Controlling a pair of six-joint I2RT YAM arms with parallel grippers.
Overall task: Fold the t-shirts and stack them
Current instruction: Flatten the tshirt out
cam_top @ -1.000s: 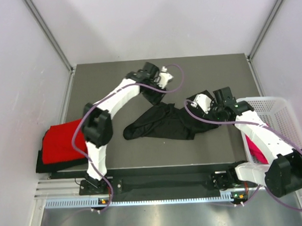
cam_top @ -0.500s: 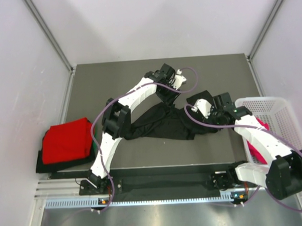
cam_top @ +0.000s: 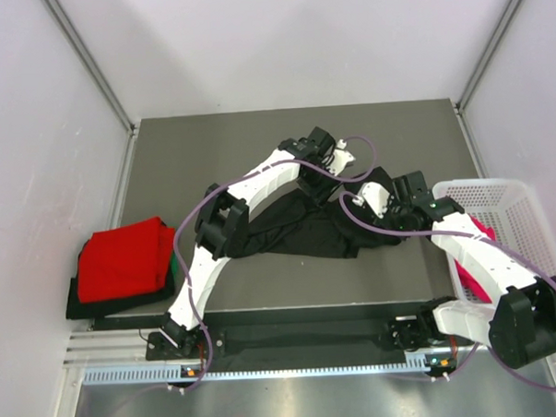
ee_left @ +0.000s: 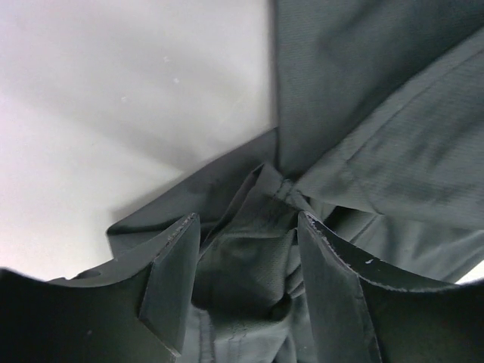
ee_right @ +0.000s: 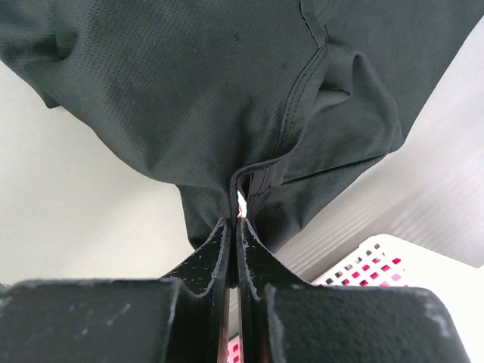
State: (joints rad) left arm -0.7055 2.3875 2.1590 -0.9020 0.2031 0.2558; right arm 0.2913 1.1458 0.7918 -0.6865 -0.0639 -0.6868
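Black t-shirt [ee_right: 189, 91], right tool [ee_right: 236, 221] clamped (wrist view)

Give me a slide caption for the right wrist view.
The right gripper pinches a fold of the black shirt, with the basket behind.

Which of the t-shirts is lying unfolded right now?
The black t-shirt mid-table, crumpled and pinched by the right end effector. The red t-shirt lies folded at the left edge; the pink one is in the basket.

A t-shirt [cam_top: 297, 228] lies on the bench [cam_top: 220, 146] between left claw [ee_left: 246, 227] and right claw [ee_right: 235, 227]; folded shirts [cam_top: 123, 261] well left; basket [cam_top: 513, 198] right, apparently holding another.
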